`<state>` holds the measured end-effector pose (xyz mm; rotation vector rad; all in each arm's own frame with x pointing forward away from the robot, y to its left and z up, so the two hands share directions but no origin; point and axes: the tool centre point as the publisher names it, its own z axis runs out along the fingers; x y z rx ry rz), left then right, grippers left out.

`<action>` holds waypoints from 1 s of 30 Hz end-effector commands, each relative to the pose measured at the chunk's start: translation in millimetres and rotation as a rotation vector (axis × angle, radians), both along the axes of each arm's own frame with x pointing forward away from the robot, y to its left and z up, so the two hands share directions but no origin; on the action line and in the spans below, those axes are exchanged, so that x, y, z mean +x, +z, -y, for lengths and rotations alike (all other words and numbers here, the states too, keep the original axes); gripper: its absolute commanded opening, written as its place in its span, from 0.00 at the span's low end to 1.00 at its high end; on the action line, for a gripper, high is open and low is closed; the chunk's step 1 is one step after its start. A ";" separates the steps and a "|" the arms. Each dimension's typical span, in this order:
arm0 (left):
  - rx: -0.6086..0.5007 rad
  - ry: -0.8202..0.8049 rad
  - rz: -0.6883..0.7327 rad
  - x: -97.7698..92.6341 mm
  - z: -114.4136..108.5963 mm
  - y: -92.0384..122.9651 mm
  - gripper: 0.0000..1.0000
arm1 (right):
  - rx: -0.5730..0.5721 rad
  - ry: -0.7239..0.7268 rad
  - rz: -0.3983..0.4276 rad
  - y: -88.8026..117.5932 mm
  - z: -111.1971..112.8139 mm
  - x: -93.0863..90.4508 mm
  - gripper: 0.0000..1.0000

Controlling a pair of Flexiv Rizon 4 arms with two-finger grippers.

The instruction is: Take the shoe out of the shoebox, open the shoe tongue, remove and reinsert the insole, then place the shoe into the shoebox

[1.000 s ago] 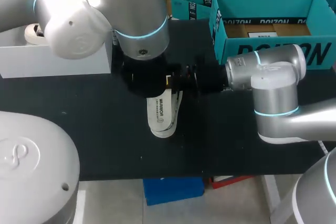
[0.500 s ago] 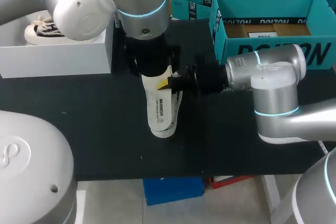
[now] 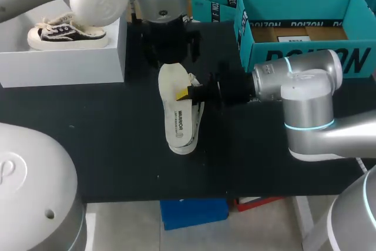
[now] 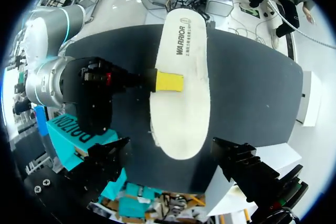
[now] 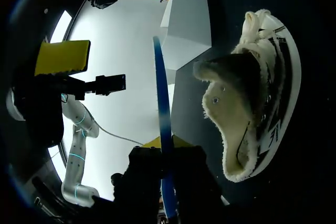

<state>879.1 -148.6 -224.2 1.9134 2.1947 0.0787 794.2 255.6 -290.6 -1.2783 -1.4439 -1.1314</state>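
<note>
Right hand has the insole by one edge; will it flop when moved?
Likely fairly stiff: the insole sticks out both ways from the right hand without visible droop. Probably light, as it looks thin edge-on. Pinched at one side only, it might pivot.

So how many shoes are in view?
2: one shoe in the white box, another shoe lying on the table beneath the held insole. Teal boxes may hide more.

In the head view the insole [image 3: 176, 101] covers most of the shoe [image 3: 199, 114], leaving only a sliver of its side. The right gripper [image 3: 189, 92] shows one yellow tip; its lower finger is hidden under the insole. The fingers of the left gripper [image 4: 169, 142] are visible there. The right arm [image 3: 294, 83] covers part of the shoebox [image 3: 261, 51] front, which the view's edge cuts off.
</note>
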 end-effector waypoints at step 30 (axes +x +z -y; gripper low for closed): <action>-0.012 0.048 -0.043 36.4 -19.2 -14.0 1.00 | -0.002 -0.001 -0.001 -0.5 -1.6 0.4 0.00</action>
